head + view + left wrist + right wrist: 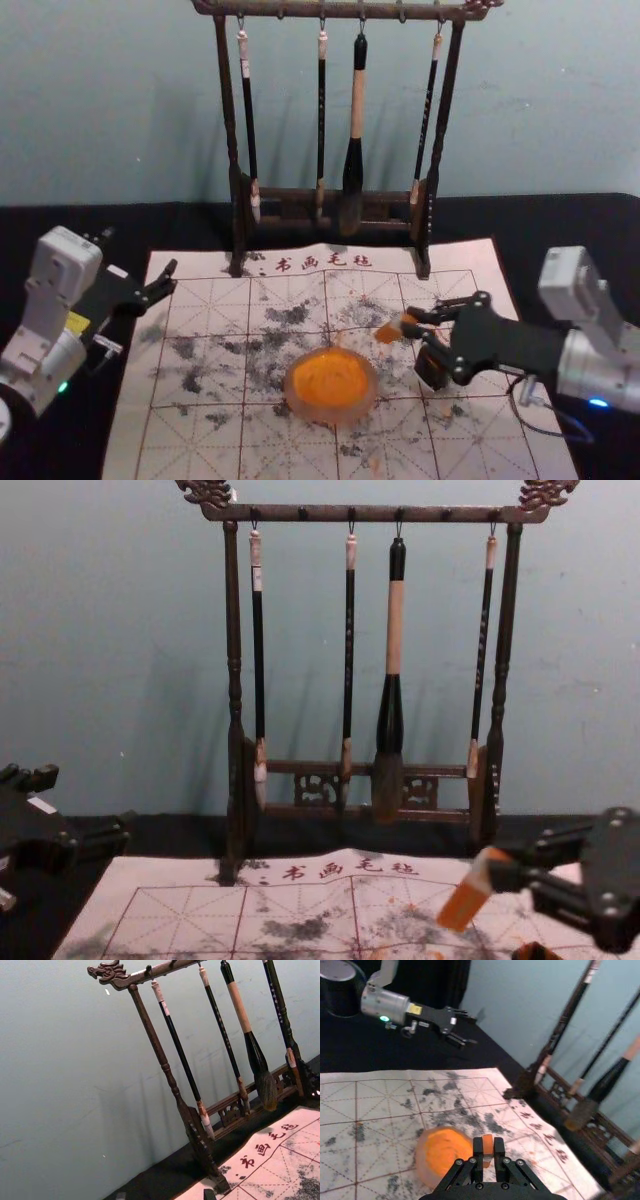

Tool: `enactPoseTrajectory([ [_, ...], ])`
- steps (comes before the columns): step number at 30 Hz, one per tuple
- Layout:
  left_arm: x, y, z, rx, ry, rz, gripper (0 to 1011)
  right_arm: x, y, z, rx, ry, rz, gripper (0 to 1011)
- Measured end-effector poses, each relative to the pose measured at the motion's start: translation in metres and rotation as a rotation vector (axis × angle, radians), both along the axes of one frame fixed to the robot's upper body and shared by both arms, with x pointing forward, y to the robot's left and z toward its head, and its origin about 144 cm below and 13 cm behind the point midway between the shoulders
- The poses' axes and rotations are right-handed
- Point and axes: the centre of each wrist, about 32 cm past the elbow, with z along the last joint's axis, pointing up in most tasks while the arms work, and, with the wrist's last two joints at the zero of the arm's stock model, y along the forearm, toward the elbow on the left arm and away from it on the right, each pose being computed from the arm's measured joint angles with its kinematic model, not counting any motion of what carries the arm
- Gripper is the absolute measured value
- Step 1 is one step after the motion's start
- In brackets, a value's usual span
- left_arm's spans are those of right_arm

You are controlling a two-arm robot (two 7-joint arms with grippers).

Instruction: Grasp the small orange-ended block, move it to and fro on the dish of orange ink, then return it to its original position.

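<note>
In the head view, the right gripper (408, 322) reaches in from the right over the calligraphy felt mat (195, 440), its two fingers pinching the orange-ended block (388, 332). The block juts out past the fingertips toward the robot's left, its orange end slanting down. The dish of orange ink (376, 392) sits on the mat, on the robot's side of those fingertips and to their left, near the block but apart from it. A dark block (432, 368) is just on the robot's side of the same fingertips, partly hidden by the gripper. Beyond them stands the wooden brush rack (228, 100), with four brushes hanging, the large brush (357, 105) among them. The left gripper (174, 278) is parked at the mat's left edge, its fingers spread.

In the left wrist view, the rack and its brushes stand ahead of the left gripper, whose tips just enter the picture, well apart; a corner of the mat lies beyond them.

In the right wrist view, the right gripper (488, 1152) has the block squeezed between its two fingertips, with the dish just beside them. The left gripper is farther off, across the mat.

In the chest view, the block tilts in the right gripper's grasp, orange end lowest, a pale band nearer the fingertips. The dark block shows partly below the gripper, with some orange on it.
</note>
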Motion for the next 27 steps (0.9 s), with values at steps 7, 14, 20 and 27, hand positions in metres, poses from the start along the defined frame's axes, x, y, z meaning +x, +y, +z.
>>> enactPoseTrajectory([
  [7, 0.000, 0.000, 0.000, 0.000, 0.000, 0.000, 1001, 0.008, 0.019, -0.002, -0.043, 0.026, 0.051, 101],
  [14, 0.000, 0.000, 0.000, 0.000, 0.000, 0.000, 1001, 0.011, 0.032, -0.004, -0.083, 0.046, 0.095, 101],
  [20, 0.000, 0.000, 0.000, 0.000, 0.000, 0.000, 1001, 0.013, 0.038, -0.005, -0.114, 0.054, 0.123, 101],
  [27, 0.000, 0.000, 0.000, 0.000, 0.000, 0.000, 1001, 0.014, 0.042, -0.006, -0.136, 0.060, 0.133, 101],
])
